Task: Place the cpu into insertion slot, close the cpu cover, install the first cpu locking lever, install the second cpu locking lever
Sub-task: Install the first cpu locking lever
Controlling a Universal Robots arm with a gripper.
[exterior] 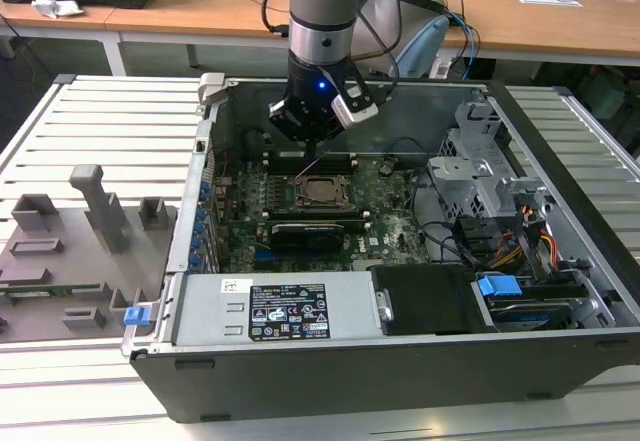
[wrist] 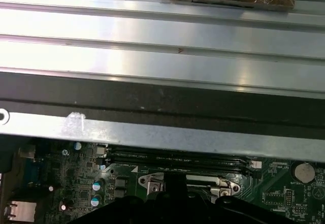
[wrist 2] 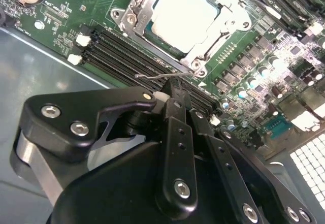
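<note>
Open computer case on a slatted metal tabletop

Inside lie a green board, a labelled power supply, drive cages and a blue clip; grey fixture blocks sit at the exterior view's left, wooden desks behind.

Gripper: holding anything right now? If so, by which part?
No, nothing. In the second wrist view the gripper is at the thin wire locking lever beside the insertion slot, but doesn't appear to have it pinched.

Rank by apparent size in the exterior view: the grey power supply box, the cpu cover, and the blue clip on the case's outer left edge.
1. Power supply box, largest.
2. cpu cover.
3. Blue clip, smallest, though it sits nearer the camera.
</note>
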